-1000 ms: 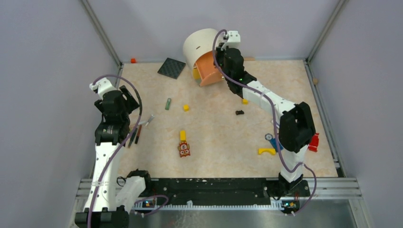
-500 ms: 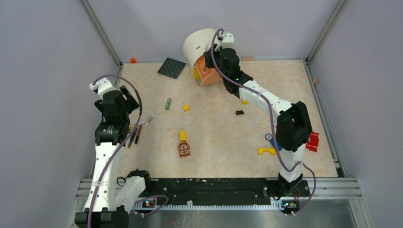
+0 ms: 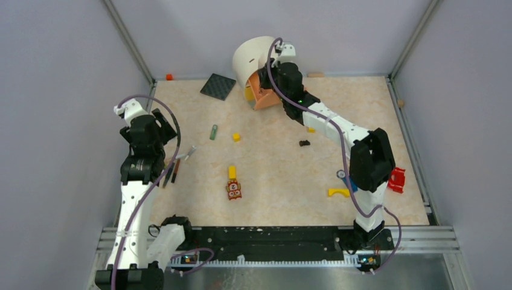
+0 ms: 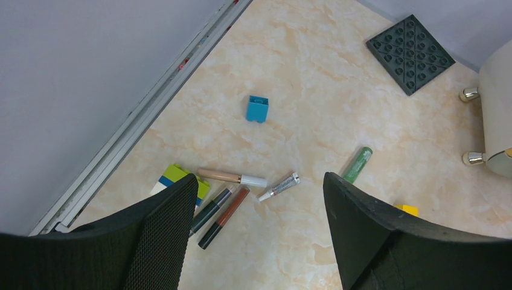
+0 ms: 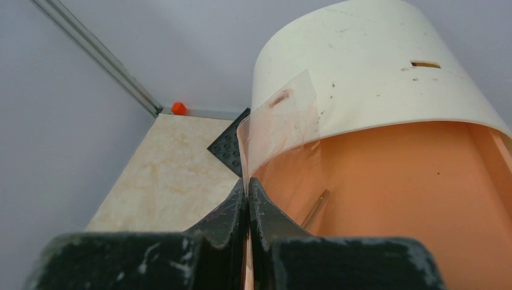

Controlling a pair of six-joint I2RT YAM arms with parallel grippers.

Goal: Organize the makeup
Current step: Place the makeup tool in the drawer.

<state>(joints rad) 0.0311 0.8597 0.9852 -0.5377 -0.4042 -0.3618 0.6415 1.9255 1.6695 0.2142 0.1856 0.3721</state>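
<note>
Right gripper (image 5: 248, 190) pinches a clear plastic sheet; left gripper (image 4: 258, 181) hangs open over the sticks (image 4: 224, 207); most makeup lies loose outside

Makeup (image 4: 232, 176) and blocks (image 3: 236, 136) on marbled table (image 3: 272, 169).

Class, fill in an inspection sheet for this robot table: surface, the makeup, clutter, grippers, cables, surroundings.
Surface: marbled tabletop, no spills seen.
Job's things: four makeup sticks lying loose below the left gripper; green tube apart from them; white container tipped on its side at the back.
Clutter: yellow blocks, owl tile, blue block, dark studded plate.
Grippers: left gripper open, holding nothing; right gripper shut on a thin, clear plastic sheet.
Cables: purple cables looped along both arms.
Surroundings: grey walls, metal frame posts.
</note>
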